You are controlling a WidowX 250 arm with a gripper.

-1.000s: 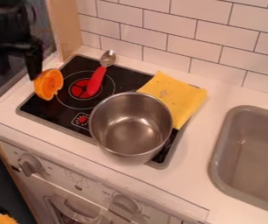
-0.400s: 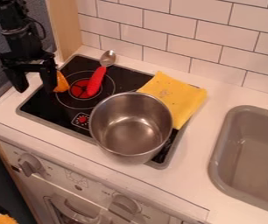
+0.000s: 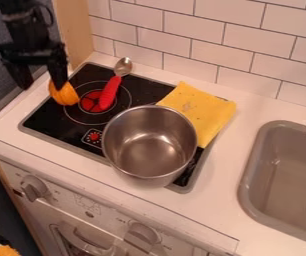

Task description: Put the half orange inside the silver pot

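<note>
White tiles [image 3: 196,27] back the pale surface [image 3: 228,155], where a stove [image 3: 57,122] carries a pot [image 3: 120,150], a spoon [image 3: 107,95] and, partly, a cloth [image 3: 212,107]. In the camera view, the tool [image 3: 43,86] hangs at upper left, its fingers spread wide, holding nothing. One overlaps the half orange [image 3: 65,95], which is by the stove's upper left edge; whether they touch, I cannot tell. The fruit looks light, with firm, slightly giving peel; juicy flesh could be slippery. Best straddle its middle and squeeze gently across the rind before lifting it to the pot.
</note>
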